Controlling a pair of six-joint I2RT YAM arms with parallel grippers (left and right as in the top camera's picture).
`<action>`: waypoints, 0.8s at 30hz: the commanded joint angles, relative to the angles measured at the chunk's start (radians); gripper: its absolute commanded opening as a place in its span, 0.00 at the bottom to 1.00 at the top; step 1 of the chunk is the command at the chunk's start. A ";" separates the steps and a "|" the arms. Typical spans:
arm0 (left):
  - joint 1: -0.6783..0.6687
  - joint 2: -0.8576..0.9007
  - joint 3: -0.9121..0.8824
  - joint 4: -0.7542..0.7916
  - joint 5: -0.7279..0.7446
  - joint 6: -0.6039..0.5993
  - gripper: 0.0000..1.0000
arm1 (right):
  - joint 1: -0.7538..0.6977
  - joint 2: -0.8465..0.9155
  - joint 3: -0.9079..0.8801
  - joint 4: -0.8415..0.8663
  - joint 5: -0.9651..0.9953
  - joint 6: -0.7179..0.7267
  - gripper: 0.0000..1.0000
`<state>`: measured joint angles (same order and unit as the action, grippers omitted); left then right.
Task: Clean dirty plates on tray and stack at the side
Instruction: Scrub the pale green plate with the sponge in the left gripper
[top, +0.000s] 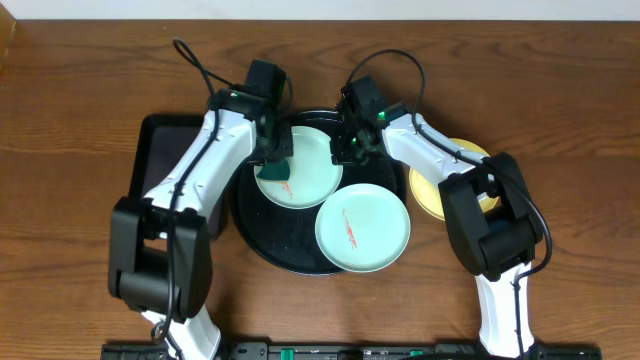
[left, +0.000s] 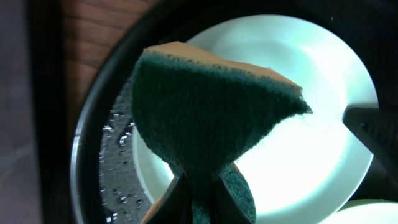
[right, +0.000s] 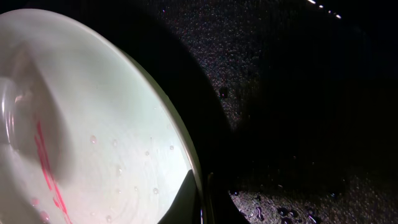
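Note:
The round black tray holds two pale turquoise plates. My left gripper is shut on a green and orange sponge, which hangs over the far plate. My right gripper is shut on that plate's right rim. A red smear and water drops show on it. The near plate carries a red smear at its centre. A yellow plate lies on the table right of the tray, partly under my right arm.
A smaller rectangular black tray lies left of the round tray, under my left arm. Water drops dot the round tray's floor. Bare wooden table surrounds both trays.

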<state>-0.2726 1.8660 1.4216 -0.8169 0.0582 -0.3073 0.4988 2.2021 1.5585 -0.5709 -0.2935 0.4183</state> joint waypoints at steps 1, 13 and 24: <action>0.002 0.047 -0.002 0.004 0.000 -0.029 0.08 | -0.002 0.056 -0.003 -0.013 0.046 0.015 0.01; -0.023 0.148 -0.002 0.038 0.039 -0.016 0.07 | -0.002 0.056 -0.003 -0.016 0.055 0.015 0.01; -0.029 0.152 -0.002 0.064 0.242 0.159 0.08 | -0.002 0.056 -0.003 -0.016 0.057 0.015 0.01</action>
<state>-0.3023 1.9991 1.4216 -0.7624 0.2565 -0.1909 0.4992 2.2024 1.5608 -0.5758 -0.2916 0.4183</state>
